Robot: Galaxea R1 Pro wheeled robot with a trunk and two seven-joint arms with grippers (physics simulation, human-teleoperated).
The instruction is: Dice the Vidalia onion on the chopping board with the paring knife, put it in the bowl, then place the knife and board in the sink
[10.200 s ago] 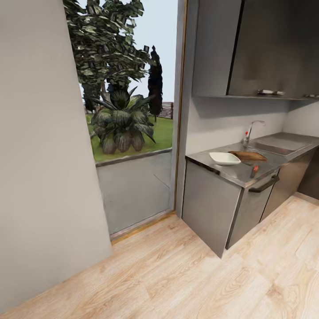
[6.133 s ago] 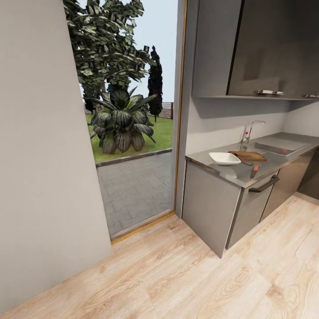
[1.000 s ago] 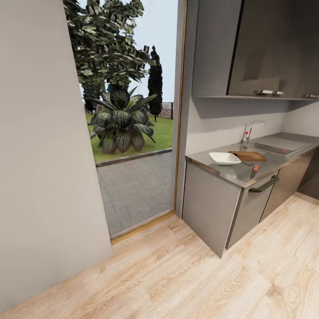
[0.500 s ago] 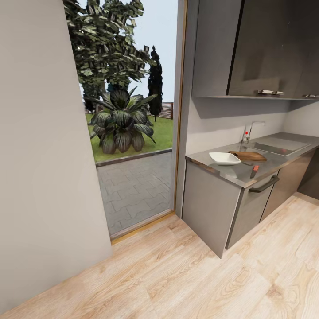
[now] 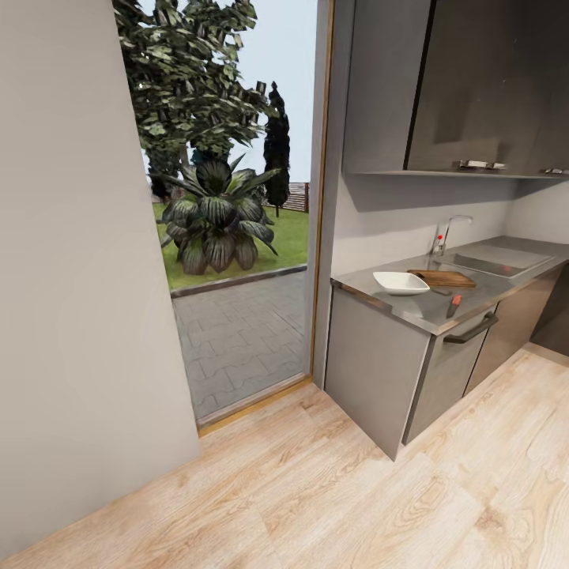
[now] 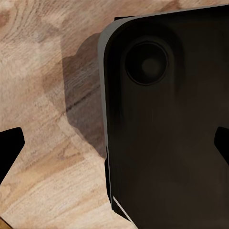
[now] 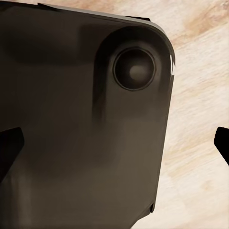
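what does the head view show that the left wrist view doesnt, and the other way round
Head view: the kitchen, with the countertop carrying the bowl, the chopping board and the paring knife, the sink with its faucet further along, and an open doorway onto a garden.

Left wrist view: the left hand, its dark fingertips wide apart at the picture's edges, hanging over a dark rounded part of the robot's base.

Both: the light wooden floor.
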